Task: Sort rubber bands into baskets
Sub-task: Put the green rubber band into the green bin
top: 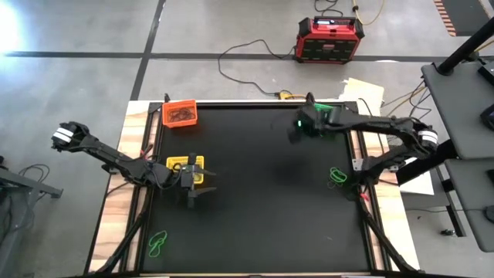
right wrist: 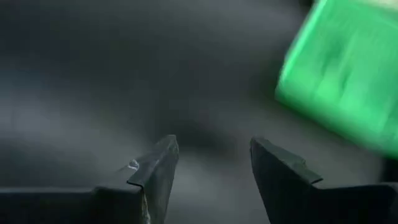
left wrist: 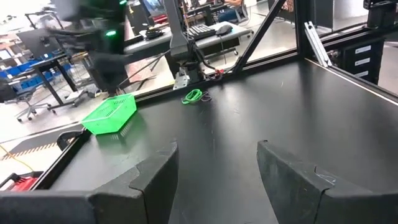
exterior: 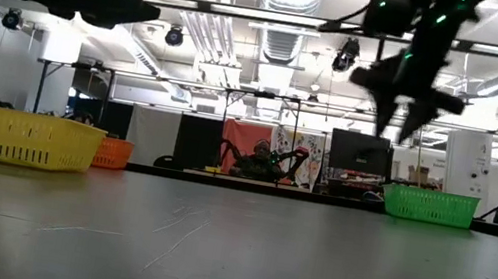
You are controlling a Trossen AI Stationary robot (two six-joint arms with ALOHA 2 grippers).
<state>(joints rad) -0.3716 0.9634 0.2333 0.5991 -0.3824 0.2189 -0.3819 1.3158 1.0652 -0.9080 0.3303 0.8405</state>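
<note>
1. From above, in the high view, we find the left gripper (top: 193, 191) hovering at the near edge of the yellow basket (top: 176, 164), fingers parted and holding nothing. The right gripper (top: 297, 131) hangs beside the green basket (top: 324, 110) at the far right. The orange basket (top: 180, 113), far left, holds dark rubber bands. Loose green rubber bands lie at the right edge (top: 337, 176) and the near-left corner (top: 157, 244). We judge one risk here: a descent by the left gripper could clip the yellow basket's rim and shove it. The right arm covers most of the green basket, so its contents cannot be read.

2. At table height, in the low view, the right gripper (exterior: 402, 109) hangs well above the mat, fingers pointing down with a gap between them. The yellow basket (exterior: 14, 136) stands at left and partly hides the orange basket (exterior: 113, 152); the green basket (exterior: 430, 204) stands at right. No basket interior is visible.

3. Looking forward from the left wrist view, the spread fingers (left wrist: 155, 177) hold nothing. The green basket (left wrist: 111, 114) and one green band cluster (left wrist: 194, 96) lie far across the mat. We judge that tangled bands may lift together.

4. At the right wrist view, the fingers (right wrist: 155, 167) stand apart and empty. The green basket (right wrist: 345, 87) is smeared and cut off at the edge; a drop could miss it.
</note>
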